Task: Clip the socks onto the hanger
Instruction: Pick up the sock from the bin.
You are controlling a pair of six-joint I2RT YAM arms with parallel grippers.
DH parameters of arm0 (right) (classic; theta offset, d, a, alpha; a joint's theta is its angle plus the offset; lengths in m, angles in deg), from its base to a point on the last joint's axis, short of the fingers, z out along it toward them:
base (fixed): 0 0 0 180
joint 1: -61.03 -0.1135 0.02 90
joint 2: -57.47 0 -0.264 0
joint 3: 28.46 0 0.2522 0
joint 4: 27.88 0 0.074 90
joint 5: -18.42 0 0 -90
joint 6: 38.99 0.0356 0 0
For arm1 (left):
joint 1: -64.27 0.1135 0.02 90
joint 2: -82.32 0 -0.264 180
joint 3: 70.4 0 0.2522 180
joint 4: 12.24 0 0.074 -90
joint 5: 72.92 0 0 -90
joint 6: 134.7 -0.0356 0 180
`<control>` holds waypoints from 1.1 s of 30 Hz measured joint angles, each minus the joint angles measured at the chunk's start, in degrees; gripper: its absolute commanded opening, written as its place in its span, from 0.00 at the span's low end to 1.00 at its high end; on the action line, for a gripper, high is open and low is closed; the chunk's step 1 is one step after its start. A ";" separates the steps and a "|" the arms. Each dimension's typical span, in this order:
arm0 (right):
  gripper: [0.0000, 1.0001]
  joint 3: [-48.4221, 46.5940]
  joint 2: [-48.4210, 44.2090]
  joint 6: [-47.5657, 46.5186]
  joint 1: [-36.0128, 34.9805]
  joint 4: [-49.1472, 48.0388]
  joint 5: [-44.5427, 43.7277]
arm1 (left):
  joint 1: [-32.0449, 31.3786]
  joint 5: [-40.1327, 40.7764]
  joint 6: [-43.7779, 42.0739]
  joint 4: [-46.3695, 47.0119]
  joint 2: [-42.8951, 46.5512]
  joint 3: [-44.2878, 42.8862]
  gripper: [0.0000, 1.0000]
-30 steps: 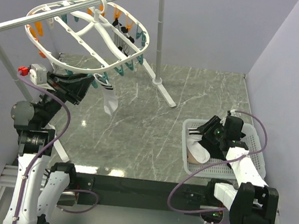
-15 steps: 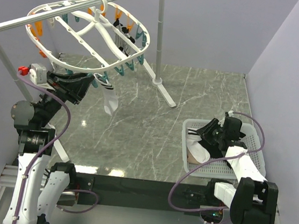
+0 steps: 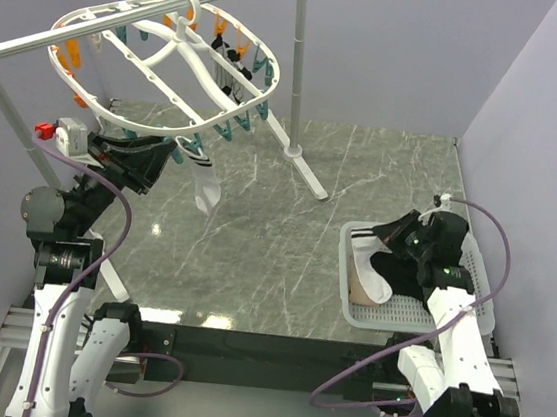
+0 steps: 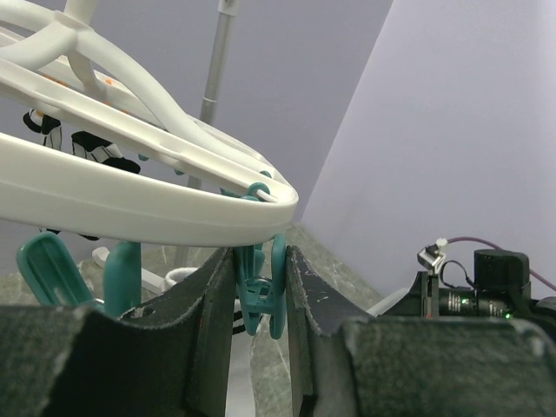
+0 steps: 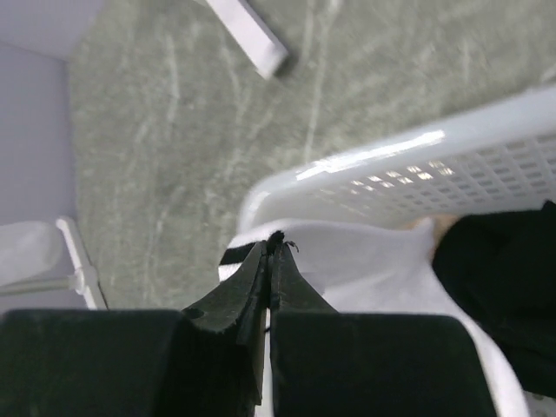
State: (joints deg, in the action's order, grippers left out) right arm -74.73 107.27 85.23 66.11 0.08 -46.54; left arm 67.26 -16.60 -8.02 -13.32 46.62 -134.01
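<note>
Grey marble tabletop [image 3: 276,228]: the hanger [image 3: 99,108] hangs at upper left with a clipped sock [image 3: 203,188] dangling white beneath it. The left gripper [image 4: 261,261] is clamped on a teal clip [image 4: 259,304]. At lower right the right gripper [image 5: 269,252], open a second ago, has shut at the black-banded edge of a white basket sock [image 5: 365,261] in the basket [image 3: 388,310]. Whether it pinches fabric is unclear.
</note>
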 measured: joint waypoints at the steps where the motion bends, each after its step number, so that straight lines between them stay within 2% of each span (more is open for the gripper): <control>1: 0.00 -1.05 -0.59 0.13 0.00 0.48 0.09 | 0.00 -0.04 0.02 0.07 -0.02 0.00 0.29; 11: 0.00 -9.22 0.15 6.69 -0.11 2.73 4.37 | 0.00 -1.51 1.09 1.46 -0.90 0.00 0.29; 16: 0.00 -16.92 4.87 5.40 -0.22 8.90 -0.72 | 0.00 -2.12 1.73 1.66 -1.62 0.00 0.30; 23: 0.00 -16.20 10.27 5.07 -0.24 15.45 -5.73 | 0.00 -2.12 1.73 1.68 -2.29 0.00 0.29; 28: 0.00 -16.17 4.13 4.92 -0.33 22.82 -12.68 | 0.00 -2.10 1.77 1.66 -2.56 0.00 0.29; 33: 0.00 -18.84 -4.44 6.45 -0.33 34.97 -25.83 | 0.00 -2.25 1.92 1.73 -2.64 0.00 0.30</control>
State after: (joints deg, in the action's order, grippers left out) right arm -93.57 102.83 91.68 65.79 35.05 -72.37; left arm 67.26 -18.85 -6.09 -11.59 43.97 -134.01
